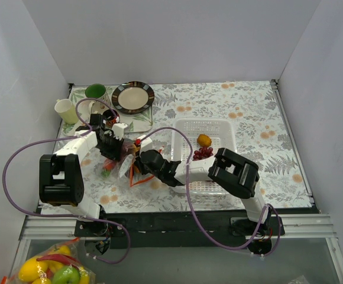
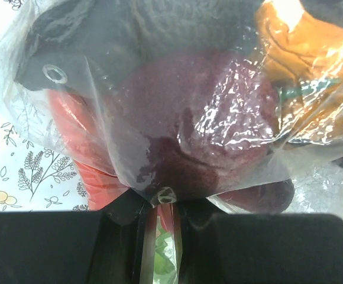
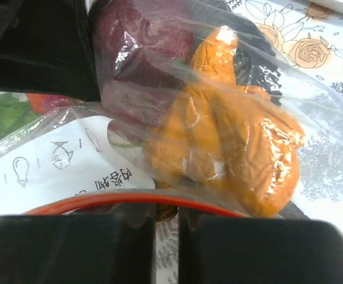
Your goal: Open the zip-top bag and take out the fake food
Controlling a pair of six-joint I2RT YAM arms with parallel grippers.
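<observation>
- The left gripper (image 2: 159,216) has its fingers pressed almost together, pinching a fold of the zip-top bag (image 3: 59,154). A strip of clear film runs down through the narrow gap between them.
- The right gripper (image 3: 167,216) is closed too, nipping the bag's edge. The red-orange zip strip (image 3: 100,200) curves just above its fingertips.
- The bag hangs stretched between the two grippers, which sit close together.
- Just beyond the right fingers, orange pieces (image 3: 219,148) press against the film. Straight ahead of the left fingers is a dark red-purple piece (image 2: 201,118), with a red piece (image 2: 77,136) to its left.
- The film carries small black line icons, one of them a fish, and a row of printed characters that look upside down. I cannot read them with certainty.
- To the right of the right gripper is a clear perforated basket (image 1: 183,127) holding an orange fruit (image 1: 204,140) and a grape bunch (image 1: 202,154).
- The table (image 1: 248,118) has a pale cover printed with grey leaves and orange flowers, and plain white walls enclose it.
- Beyond the left gripper stand a dark-rimmed plate (image 1: 133,96), a green cup (image 1: 96,91) and a cream cup (image 1: 65,110).
- Behind the left arm's base, off the table, lies a bag of yellow lemons and a green apple (image 1: 56,269).
</observation>
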